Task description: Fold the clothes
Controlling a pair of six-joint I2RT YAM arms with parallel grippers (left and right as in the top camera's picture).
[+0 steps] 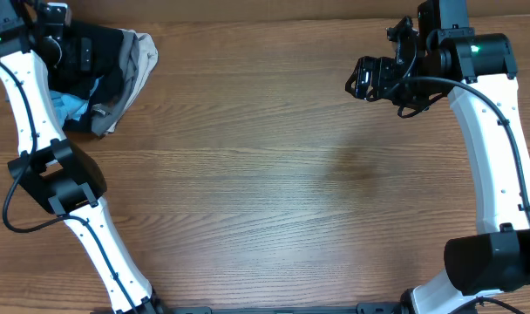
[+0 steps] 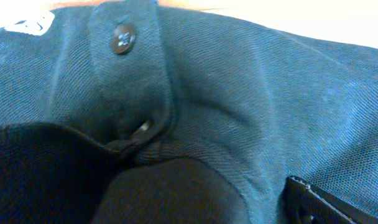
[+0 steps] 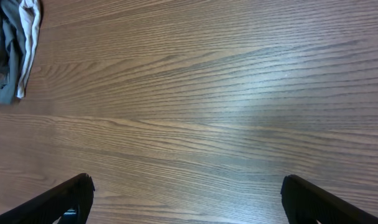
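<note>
The black garment [image 1: 112, 44] is bunched in a pile at the far left corner of the table [image 1: 274, 174], with a grey garment [image 1: 145, 57] and a light-blue cloth [image 1: 73, 105] mixed in. The left gripper [image 1: 80, 54] is pushed into this pile; it is released. A button [image 2: 122, 39] and a white tag [image 2: 30, 23] are seen close up on the dark cloth. The right gripper [image 1: 363, 78] is held above the table at the far right, its fingers [image 3: 64, 199] spread wide, released.
</note>
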